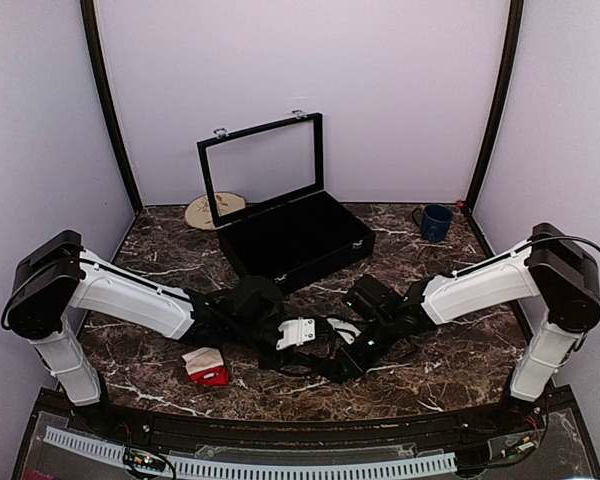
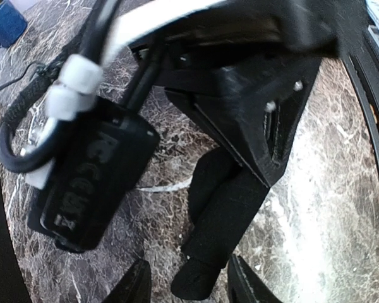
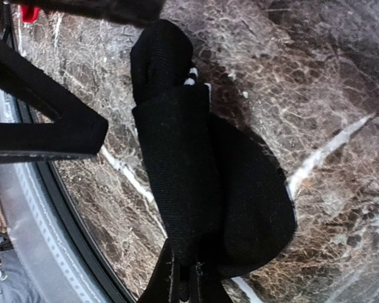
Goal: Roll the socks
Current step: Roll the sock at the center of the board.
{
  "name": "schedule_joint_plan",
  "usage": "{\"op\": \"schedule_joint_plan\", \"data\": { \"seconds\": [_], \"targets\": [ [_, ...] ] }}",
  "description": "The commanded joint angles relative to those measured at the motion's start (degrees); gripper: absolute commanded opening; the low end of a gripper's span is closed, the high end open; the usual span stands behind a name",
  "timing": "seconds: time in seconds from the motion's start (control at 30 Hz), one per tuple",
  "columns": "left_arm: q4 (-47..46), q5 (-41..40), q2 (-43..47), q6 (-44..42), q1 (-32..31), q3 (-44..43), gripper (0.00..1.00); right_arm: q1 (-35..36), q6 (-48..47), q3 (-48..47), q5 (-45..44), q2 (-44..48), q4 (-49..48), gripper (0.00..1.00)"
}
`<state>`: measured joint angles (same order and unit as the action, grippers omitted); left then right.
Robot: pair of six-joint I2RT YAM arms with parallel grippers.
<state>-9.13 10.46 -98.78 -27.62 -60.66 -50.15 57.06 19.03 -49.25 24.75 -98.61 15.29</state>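
Note:
A small bundle of red socks with a cream-white cuff (image 1: pixel 208 367) lies on the marble table at the front left, apart from both grippers. A black sock (image 3: pixel 183 164) lies partly folded between the two arms at the table's front middle (image 1: pixel 332 362). My right gripper (image 3: pixel 186 281) is shut on one end of this black sock. My left gripper (image 2: pixel 189 283) is open, its fingers standing on either side of the black sock's other end (image 2: pixel 224 202) without closing on it. The right arm's black body and camera cable fill the upper left wrist view.
An open black case (image 1: pixel 300 240) with a raised glass lid stands at the back middle. A round wooden disc (image 1: pixel 215 211) lies left of it. A blue mug (image 1: pixel 435 222) stands at the back right. The table's front rail (image 1: pixel 280 425) runs close in front of the grippers.

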Motion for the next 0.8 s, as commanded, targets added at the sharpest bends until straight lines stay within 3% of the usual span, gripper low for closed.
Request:
{"op": "schedule_joint_plan", "data": {
  "seconds": [0.0, 0.4, 0.77],
  "targets": [
    [-3.31, -0.25, 1.21, -4.23, -0.46, 1.9, 0.45, -1.39, 0.32, 2.88, 2.88, -3.64, 6.2, 0.0],
    [-1.87, 2.4, 1.83, -12.34, -2.89, 2.59, 0.45, -5.05, -1.27, 1.78, 7.14, -5.68, 9.32, 0.0],
    [-4.06, -3.9, -1.57, -17.76, -7.01, 1.28, 0.45, -5.63, -1.36, 1.53, 8.63, -5.77, 9.9, 0.0]
  ]
}}
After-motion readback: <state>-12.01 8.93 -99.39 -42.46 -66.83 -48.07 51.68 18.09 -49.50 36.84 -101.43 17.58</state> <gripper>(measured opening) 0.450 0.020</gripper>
